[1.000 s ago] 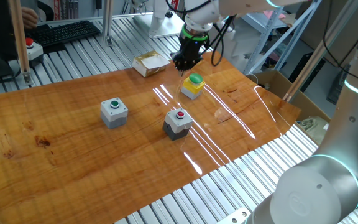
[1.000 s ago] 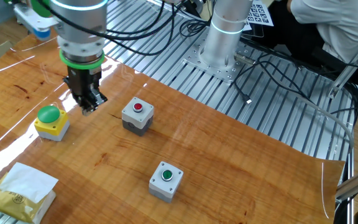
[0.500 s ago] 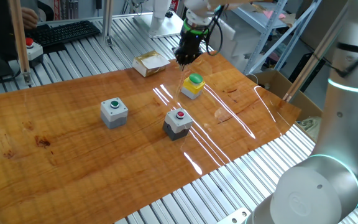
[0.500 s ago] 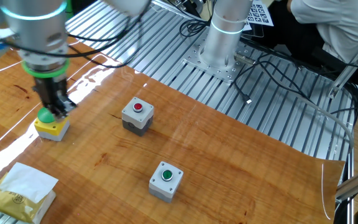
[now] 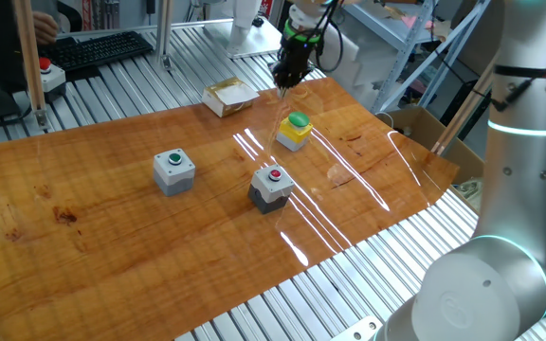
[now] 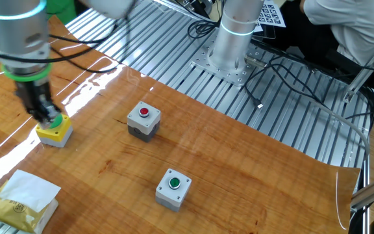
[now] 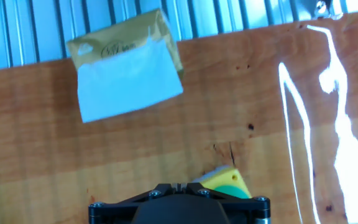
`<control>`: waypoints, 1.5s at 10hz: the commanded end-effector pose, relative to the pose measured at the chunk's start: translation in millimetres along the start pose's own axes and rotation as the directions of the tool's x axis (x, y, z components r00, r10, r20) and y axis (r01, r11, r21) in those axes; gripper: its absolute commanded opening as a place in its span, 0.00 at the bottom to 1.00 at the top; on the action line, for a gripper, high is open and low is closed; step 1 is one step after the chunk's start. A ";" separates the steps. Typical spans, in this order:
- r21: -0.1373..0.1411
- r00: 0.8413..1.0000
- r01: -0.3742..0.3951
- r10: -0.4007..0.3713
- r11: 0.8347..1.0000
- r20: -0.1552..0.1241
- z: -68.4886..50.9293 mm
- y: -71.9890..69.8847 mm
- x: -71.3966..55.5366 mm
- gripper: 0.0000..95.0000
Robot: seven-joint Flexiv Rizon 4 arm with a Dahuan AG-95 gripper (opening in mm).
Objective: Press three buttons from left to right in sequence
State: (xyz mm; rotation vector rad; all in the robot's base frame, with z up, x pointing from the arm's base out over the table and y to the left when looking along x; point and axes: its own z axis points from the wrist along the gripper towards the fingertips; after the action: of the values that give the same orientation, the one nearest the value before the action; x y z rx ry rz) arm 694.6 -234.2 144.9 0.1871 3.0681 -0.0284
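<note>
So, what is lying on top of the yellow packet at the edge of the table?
A white sheet lies on the yellow packet, covering most of its top; only a yellow strip shows. What is under the sheet cannot be seen.

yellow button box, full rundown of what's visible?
The yellow button box is a small cube, plastic by the look, with a green dome cap on top. It stands upright on the wooden tabletop, one of the three button boxes there. The gripper only looks right at the dome in the other fixed view; it is higher up, not touching it. A tissue pack lies apart, nearby.
</note>
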 end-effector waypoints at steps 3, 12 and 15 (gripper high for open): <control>0.017 0.994 -0.107 0.108 0.994 -0.020 -0.1 -1.4 -1.6 0.00; 0.020 0.977 -0.209 0.210 0.978 -0.041 -0.1 -1.4 -1.6 0.00; -0.026 0.990 -0.131 0.130 0.991 -0.047 6.2 -20.2 1.8 0.00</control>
State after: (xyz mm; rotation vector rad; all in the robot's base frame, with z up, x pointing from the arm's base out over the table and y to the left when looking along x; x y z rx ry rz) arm 691.7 -252.0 140.1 0.4831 3.0959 0.0054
